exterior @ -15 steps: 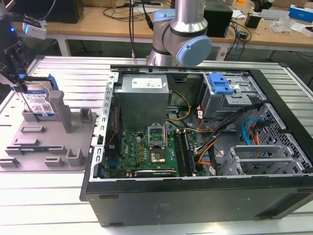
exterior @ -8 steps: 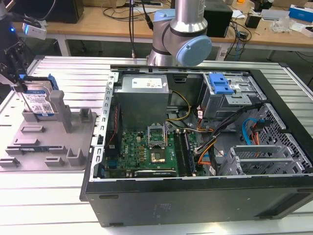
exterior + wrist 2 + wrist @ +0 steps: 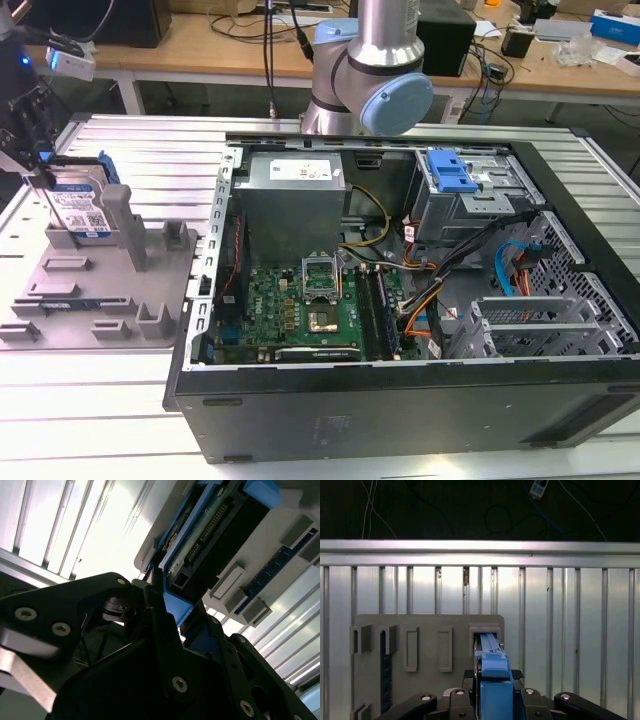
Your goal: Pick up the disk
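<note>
Disk stands on edge in a slot of the grey holder, at the holder's far corner on the exterior view's left, on the ribbed metal table. The label face points toward the exterior camera, not the open computer case, which occupies the middle of the table.

Gripper sits directly over the top edge of the disk. In the first wrist view, the disk runs straight between the 2 black fingers, with 1 finger on each flat side and the blue rail uppermost. In the second wrist view, the fingers bracket the end of the disk at its blue rail.

Finger state: closed in to the disk's thickness and apparently pressing both faces; firm clamping cannot be confirmed.

Task progress, as judged: approach and alignment are complete and the grasp appears made. The disk's lower edge remains in the holder slot, so the lift is not yet done.
</note>
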Robot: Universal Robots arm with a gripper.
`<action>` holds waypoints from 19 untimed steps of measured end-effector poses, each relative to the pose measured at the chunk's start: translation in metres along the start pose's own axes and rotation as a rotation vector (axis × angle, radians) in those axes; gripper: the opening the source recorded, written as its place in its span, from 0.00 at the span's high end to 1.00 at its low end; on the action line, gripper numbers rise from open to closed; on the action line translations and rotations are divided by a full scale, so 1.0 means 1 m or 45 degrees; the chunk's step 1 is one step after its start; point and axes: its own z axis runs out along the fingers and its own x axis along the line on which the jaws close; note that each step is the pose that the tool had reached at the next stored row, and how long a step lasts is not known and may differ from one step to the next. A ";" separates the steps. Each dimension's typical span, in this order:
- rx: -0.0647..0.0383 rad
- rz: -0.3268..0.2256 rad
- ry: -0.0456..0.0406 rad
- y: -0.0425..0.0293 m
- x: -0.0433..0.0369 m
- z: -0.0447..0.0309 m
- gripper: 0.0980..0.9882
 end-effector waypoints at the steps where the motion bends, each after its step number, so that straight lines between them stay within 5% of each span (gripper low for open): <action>1: 0.000 0.000 0.000 0.0000 0.0001 -0.0013 0.70; 9: 0.000 0.000 0.000 0.0005 0.0004 -0.0411 0.70; 11: 0.000 0.000 0.000 0.0008 0.0006 -0.0609 0.70; 19: -0.001 0.000 0.000 0.0014 0.0009 -0.1043 0.70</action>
